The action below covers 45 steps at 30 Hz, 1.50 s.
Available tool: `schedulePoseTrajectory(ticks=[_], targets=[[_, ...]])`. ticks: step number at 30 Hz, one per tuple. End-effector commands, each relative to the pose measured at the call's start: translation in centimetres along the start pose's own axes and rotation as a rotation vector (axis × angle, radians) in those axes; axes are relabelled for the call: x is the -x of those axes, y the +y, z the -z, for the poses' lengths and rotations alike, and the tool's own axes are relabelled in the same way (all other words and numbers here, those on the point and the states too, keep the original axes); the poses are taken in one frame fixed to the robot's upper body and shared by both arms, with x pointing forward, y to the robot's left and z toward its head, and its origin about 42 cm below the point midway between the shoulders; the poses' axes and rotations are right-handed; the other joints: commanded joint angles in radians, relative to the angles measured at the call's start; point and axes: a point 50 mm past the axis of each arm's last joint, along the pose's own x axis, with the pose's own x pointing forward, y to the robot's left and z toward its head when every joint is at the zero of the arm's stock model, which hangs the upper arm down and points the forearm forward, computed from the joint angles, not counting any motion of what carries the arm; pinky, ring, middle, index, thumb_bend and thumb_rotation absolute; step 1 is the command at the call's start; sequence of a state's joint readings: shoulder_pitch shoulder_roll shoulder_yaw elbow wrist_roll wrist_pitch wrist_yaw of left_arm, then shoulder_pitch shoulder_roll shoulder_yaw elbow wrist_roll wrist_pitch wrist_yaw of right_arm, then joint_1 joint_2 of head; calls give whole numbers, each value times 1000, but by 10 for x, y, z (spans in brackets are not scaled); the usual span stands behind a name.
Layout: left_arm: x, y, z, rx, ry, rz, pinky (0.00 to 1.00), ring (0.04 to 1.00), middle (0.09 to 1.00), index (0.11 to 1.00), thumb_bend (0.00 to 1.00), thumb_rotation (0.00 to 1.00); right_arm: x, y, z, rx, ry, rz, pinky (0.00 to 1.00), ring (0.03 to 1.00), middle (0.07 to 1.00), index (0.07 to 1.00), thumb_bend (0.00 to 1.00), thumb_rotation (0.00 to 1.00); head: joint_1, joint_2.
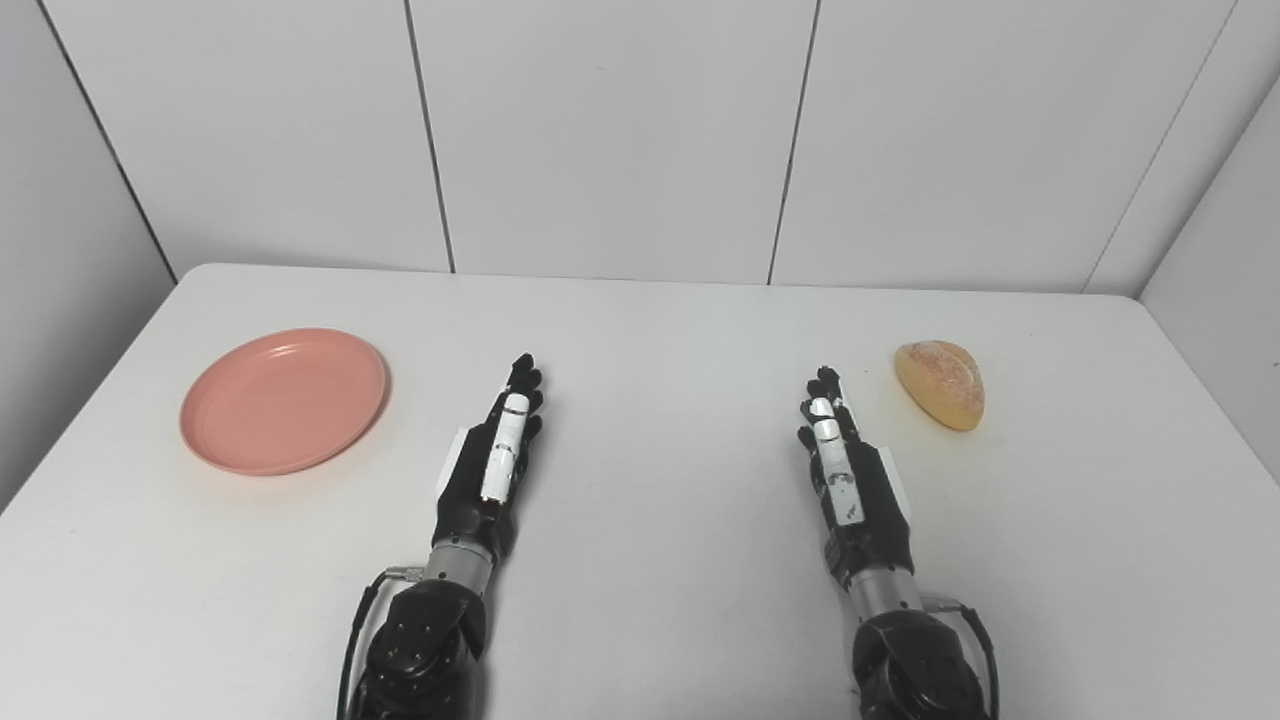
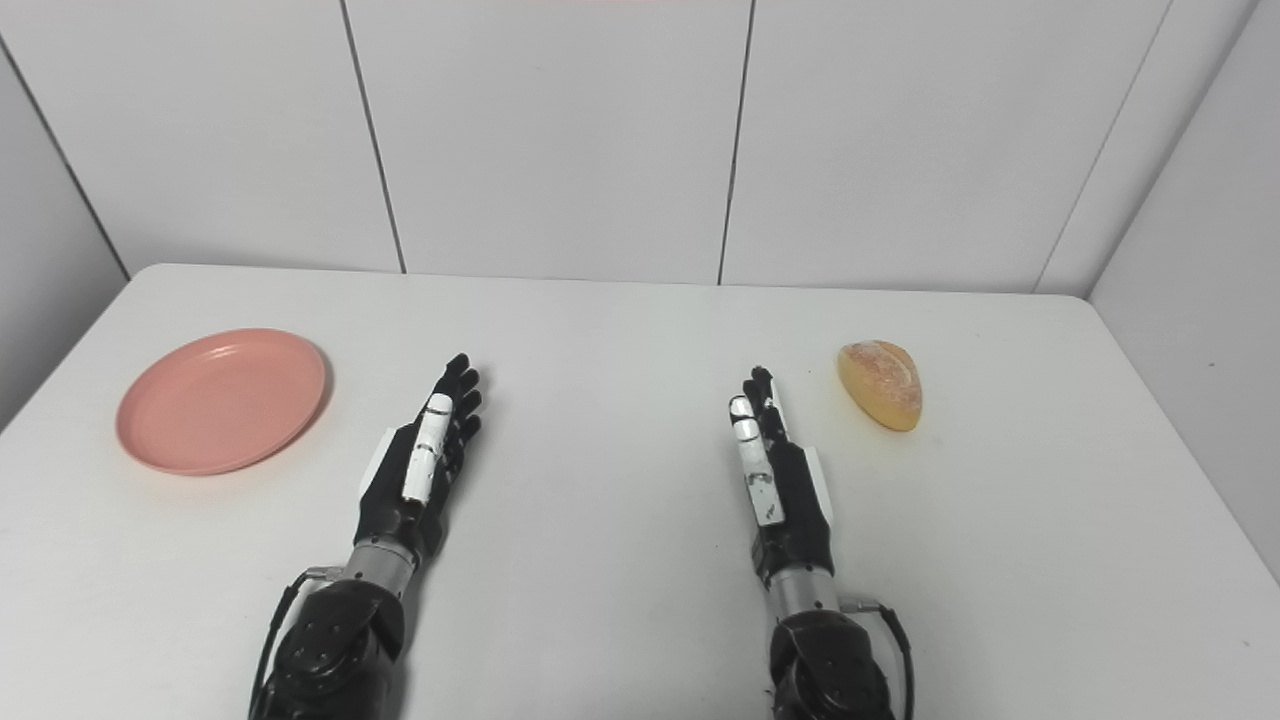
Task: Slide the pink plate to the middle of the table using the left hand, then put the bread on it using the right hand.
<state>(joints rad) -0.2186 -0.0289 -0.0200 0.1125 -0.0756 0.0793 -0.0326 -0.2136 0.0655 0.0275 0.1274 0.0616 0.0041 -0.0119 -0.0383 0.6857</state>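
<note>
Pink plate [image 1: 283,400] far left | bread [image 1: 941,384] far right | left hand [image 1: 492,462], right hand [image 1: 848,470] apparently extended, empty

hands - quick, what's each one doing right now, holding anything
left hand: open, holding nothing, apart from the plate
right hand: open, holding nothing, short of the bread
</note>
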Motion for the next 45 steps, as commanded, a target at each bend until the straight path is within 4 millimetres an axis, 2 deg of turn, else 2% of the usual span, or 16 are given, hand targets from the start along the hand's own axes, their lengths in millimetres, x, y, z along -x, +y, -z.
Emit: schedulePoseTrajectory(ticks=[1, 18, 24, 29, 33, 36, 37, 41, 45], targets=[[-6, -5, -14, -4, -73, 25, 1000, 1000, 1000, 979, 441, 1000, -13, 6, -21, 0, -89, -36, 1000, 1000, 1000, 1000, 690, 913, 4, 0], [-7, -3, -15, -11, -80, 9, 1000, 1000, 988, 968, 453, 1000, -14, 6, -22, -7, -88, -41, 1000, 1000, 1000, 1000, 695, 915, 3, -4], [-7, -3, -15, -11, -80, 10, 1000, 1000, 983, 965, 489, 1000, -13, 6, -23, 0, -89, -52, 1000, 1000, 1000, 1000, 629, 964, 3, -5], [-8, -4, -15, 33, -93, 26, 1000, 1000, 987, 966, 477, 1000, -13, 5, -24, 11, -105, -53, 1000, 1000, 1000, 1000, 596, 999, 3, -5], [-7, -5, -17, 39, -108, 23, 1000, 999, 980, 958, 474, 1000, -11, 3, -25, 16, -109, -53, 1000, 1000, 1000, 1000, 514, 1000, 36, -15], [-9, -4, -24, 23, -145, -3, 985, 976, 954, 930, 479, 1000, -8, -1, -27, 28, -105, -63, 1000, 1000, 1000, 1000, 477, 1000, 98, -30], [-9, -3, -26, 20, -149, -4, 992, 981, 961, 938, 488, 1000, -7, -2, -27, 28, -104, -64, 1000, 1000, 1000, 1000, 470, 1000, 98, -30], [-14, -2, -37, 28, -173, 5, 1000, 999, 986, 971, 514, 1000, -5, -15, -27, 28, -93, -67, 1000, 1000, 1000, 1000, 475, 1000, 220, -61], [-23, 1, -49, 47, -205, -27, 1000, 1000, 984, 970, 548, 1000, -4, -29, -24, 39, -73, -61, 1000, 1000, 1000, 1000, 498, 1000, 299, -89]])
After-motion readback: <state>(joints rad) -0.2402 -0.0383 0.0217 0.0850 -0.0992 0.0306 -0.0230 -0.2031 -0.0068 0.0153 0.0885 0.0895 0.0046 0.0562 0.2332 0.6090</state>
